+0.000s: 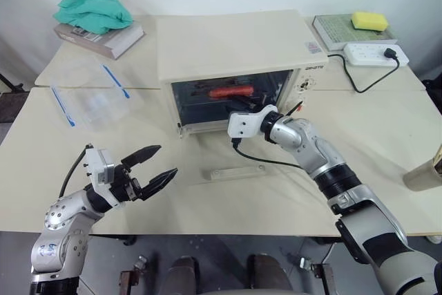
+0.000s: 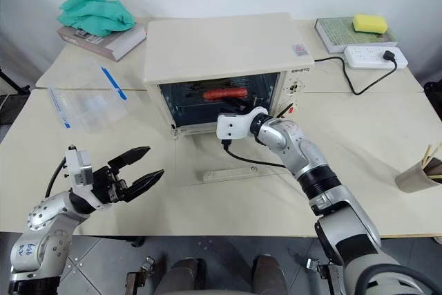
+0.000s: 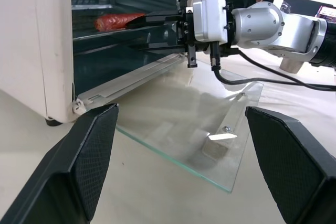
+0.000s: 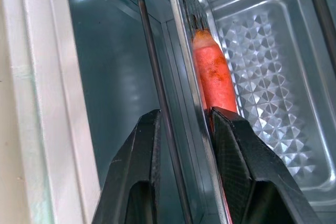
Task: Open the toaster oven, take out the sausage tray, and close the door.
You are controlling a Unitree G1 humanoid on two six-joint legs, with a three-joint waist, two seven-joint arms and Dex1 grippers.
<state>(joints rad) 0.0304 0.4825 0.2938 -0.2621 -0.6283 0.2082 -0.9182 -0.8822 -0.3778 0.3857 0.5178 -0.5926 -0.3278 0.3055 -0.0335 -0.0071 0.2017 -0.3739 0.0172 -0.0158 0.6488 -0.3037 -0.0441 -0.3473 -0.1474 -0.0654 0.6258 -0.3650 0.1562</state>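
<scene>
The cream-white toaster oven (image 1: 235,46) stands at the table's middle. Its glass door (image 1: 222,151) lies folded down flat on the table, handle (image 1: 235,170) towards me. Inside, the silvery sausage tray (image 4: 273,66) holds one red-orange sausage (image 1: 231,91). My right gripper (image 4: 184,121) reaches into the oven mouth. Its two fingers (image 4: 149,145) stand close together on either side of the tray's front rim, beside a rack wire. My left gripper (image 1: 166,160) hovers wide open over the table's front left, apart from the oven and holding nothing.
A clear plastic box with blue clips (image 1: 93,94) lies left of the oven. Behind it is a book under a green cloth (image 1: 93,12). At the back right are a book with a yellow sponge (image 1: 369,20) and a power strip (image 1: 373,52). A cup (image 1: 425,174) stands at the right edge.
</scene>
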